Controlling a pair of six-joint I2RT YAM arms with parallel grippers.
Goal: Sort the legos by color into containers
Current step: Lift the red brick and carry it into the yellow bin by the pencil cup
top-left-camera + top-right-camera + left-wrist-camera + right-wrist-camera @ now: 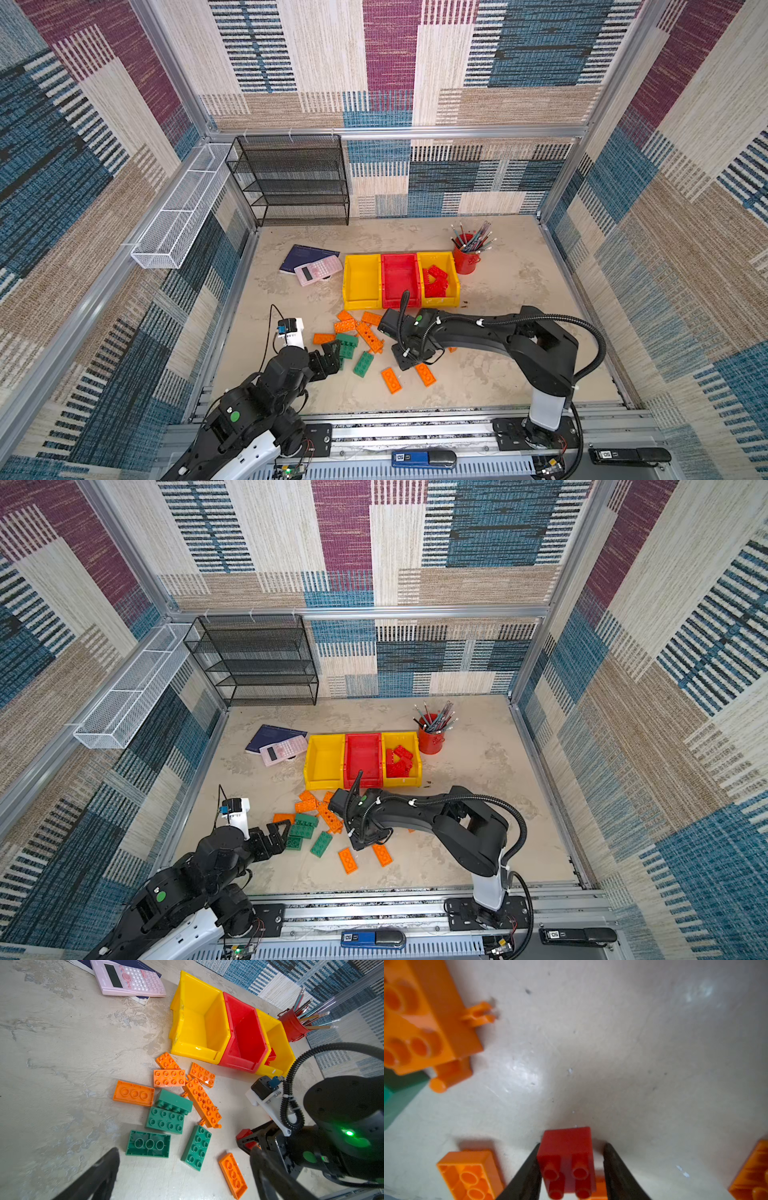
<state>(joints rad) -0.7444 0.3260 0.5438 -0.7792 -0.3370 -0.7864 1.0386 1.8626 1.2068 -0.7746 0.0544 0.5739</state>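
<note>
Fingers of my right end effector (572,1145) bracket a small red square brick (566,1159) on the bench (633,1043); one touches, and I cannot tell whether the grip is firm. The yellow bin (430,258) holding red bricks (436,282) lies just beyond this wrist, well apart from the wide-open left end effector (326,358).

A pink calculator (318,270) lies on a dark notebook (305,253), perhaps blue, on the worktop (519,365). A red pencil cup (465,261) stands well apart; black mesh shelf (291,178) and white wire basket (183,208) behind.
</note>
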